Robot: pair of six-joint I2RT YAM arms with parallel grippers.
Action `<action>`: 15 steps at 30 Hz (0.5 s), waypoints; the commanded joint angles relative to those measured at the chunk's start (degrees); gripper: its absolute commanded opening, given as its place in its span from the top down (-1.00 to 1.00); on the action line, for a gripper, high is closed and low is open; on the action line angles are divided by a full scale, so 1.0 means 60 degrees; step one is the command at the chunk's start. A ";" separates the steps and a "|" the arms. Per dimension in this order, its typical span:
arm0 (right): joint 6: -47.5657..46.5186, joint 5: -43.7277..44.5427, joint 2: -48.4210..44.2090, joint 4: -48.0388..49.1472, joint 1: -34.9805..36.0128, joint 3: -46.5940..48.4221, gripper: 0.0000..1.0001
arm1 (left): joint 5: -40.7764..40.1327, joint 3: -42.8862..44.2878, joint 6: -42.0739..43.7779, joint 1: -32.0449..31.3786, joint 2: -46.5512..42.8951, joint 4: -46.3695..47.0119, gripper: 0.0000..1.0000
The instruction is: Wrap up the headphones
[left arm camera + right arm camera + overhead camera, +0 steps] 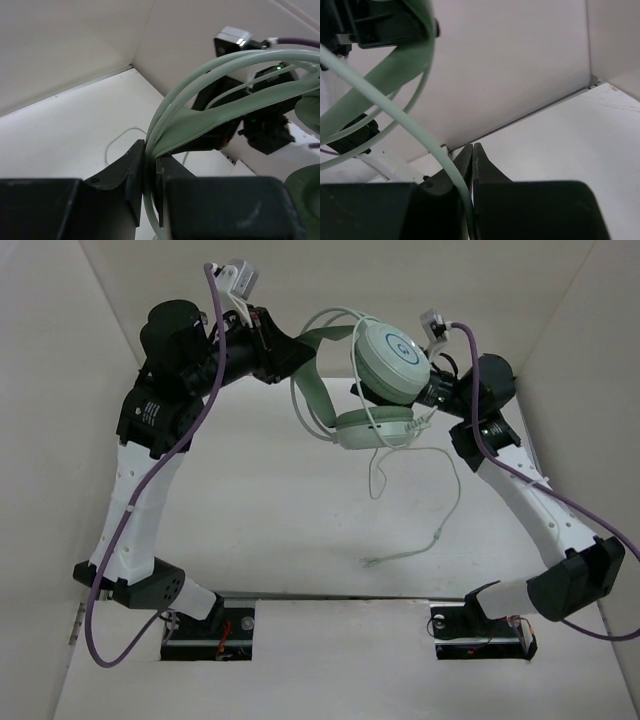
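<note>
The pale mint-green headphones (392, 360) hang in the air between both arms near the back wall. One earcup faces up and the other earcup (372, 427) sits below it. My left gripper (303, 348) is shut on the thin headband (225, 115), which runs between its jaws in the left wrist view (150, 152) together with a loop of cable. My right gripper (428, 392) is mostly hidden behind the upper earcup; in the right wrist view (472, 148) it is shut on nothing, behind the pale cable (395, 107). The loose cable (448, 510) droops, and its plug (372, 562) lies on the table.
White walls close in the table at the back (340, 270), left and right. Thick purple robot cables (150, 480) run along both arms. The arm bases (210, 625) sit at the near edge.
</note>
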 commanded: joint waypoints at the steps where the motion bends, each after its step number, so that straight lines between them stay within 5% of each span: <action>1: 0.1433 -0.0276 0.0384 0.1733 -0.0034 -0.0004 0.83 | 0.0628 0.0707 -0.1287 -0.0043 -0.0140 0.0907 1.00; 15: 0.2856 -0.0334 0.1031 0.3082 0.1254 -0.1129 0.72 | 0.0628 0.1893 -0.1845 0.1113 0.0592 0.1390 1.00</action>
